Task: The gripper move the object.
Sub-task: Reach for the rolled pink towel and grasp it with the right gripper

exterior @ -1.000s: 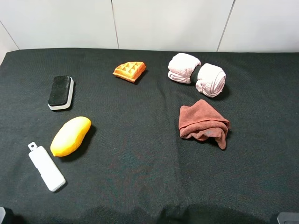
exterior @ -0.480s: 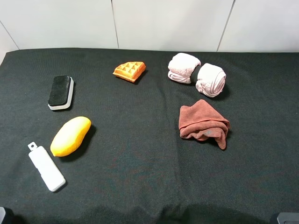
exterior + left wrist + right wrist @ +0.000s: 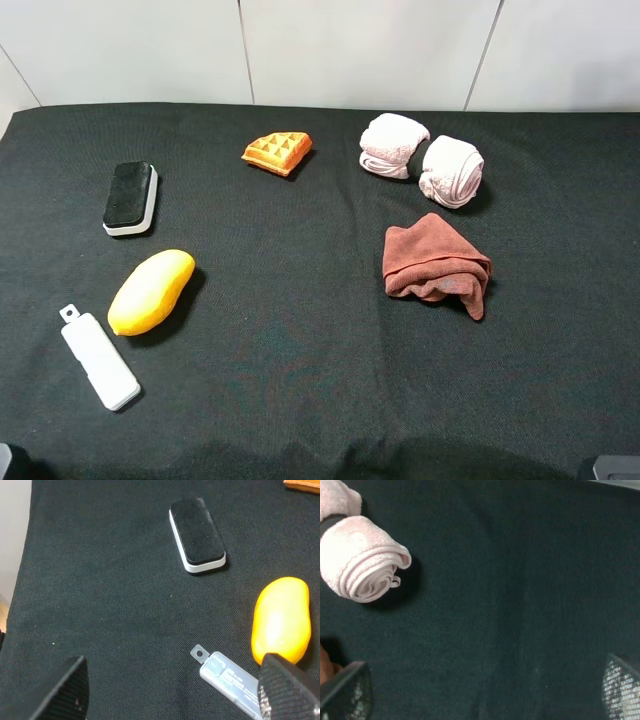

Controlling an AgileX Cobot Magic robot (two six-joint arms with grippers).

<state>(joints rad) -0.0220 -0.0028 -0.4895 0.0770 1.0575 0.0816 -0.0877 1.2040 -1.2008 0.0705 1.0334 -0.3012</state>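
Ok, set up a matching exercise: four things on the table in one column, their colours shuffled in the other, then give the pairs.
Things:
1. mango
2. eraser
3. crumpled cloth
4. rolled towels

Colours:
a. pink
b. black on a white base
c. yellow
d. reddish brown

Pairs: 1-c, 2-b, 3-d, 4-a.
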